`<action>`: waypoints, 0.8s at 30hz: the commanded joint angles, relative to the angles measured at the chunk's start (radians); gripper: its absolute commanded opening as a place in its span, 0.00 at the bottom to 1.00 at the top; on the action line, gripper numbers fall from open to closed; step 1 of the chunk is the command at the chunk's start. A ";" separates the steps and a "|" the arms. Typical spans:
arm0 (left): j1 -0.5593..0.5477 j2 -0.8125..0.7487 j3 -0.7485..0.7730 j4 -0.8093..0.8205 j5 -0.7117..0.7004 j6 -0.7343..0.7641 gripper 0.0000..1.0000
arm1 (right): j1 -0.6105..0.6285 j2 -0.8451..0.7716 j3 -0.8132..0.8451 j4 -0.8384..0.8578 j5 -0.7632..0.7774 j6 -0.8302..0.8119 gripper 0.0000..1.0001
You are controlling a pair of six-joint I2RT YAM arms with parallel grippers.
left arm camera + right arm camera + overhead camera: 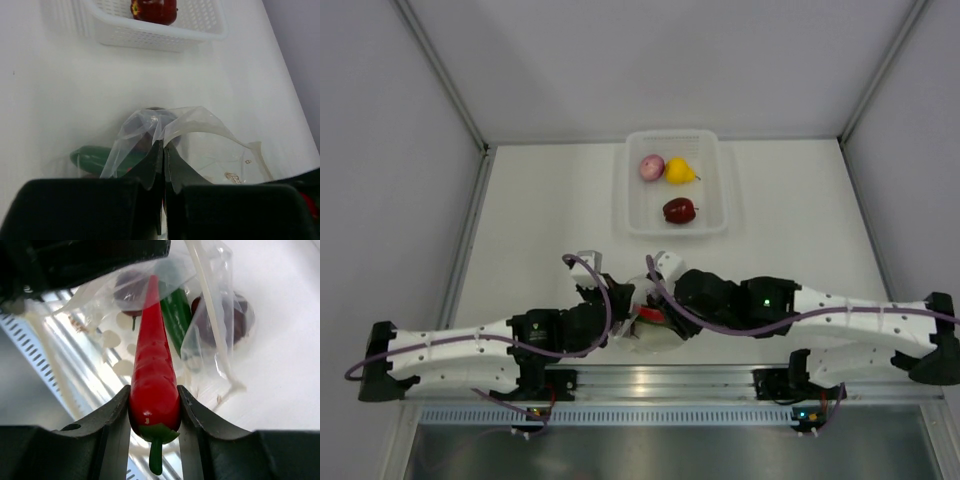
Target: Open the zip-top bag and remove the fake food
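The see-through zip-top bag [200, 135] with white dots lies at the table's near edge between the two arms [655, 335]. My left gripper [164, 146] is shut on the bag's rim and holds it up. My right gripper [154, 405] is shut on a red chili [154, 375] near its stem end; the chili's tip still points into the bag's mouth. A green cucumber [176, 315] and dark purple pieces [235, 315] lie inside the bag. The cucumber also shows in the left wrist view [92, 157].
A white mesh basket [712, 190] stands at the back middle of the table, holding a pinkish onion [651, 167], a yellow pear [678, 171] and a dark red apple [679, 210]. A metal rail [650, 380] runs along the near edge.
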 commanded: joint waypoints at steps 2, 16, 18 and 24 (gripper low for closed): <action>-0.002 -0.023 -0.009 -0.107 -0.117 -0.147 0.00 | 0.012 -0.173 -0.028 -0.069 -0.119 -0.036 0.00; 0.012 -0.025 0.008 -0.283 -0.174 -0.305 0.00 | 0.007 -0.490 -0.004 -0.016 0.389 -0.035 0.00; 0.013 -0.022 0.008 -0.283 -0.169 -0.305 0.00 | -0.004 -0.483 0.002 0.024 0.473 -0.036 0.00; 0.013 -0.026 0.003 -0.282 -0.156 -0.311 0.00 | -0.281 -0.321 0.094 0.118 0.385 -0.074 0.00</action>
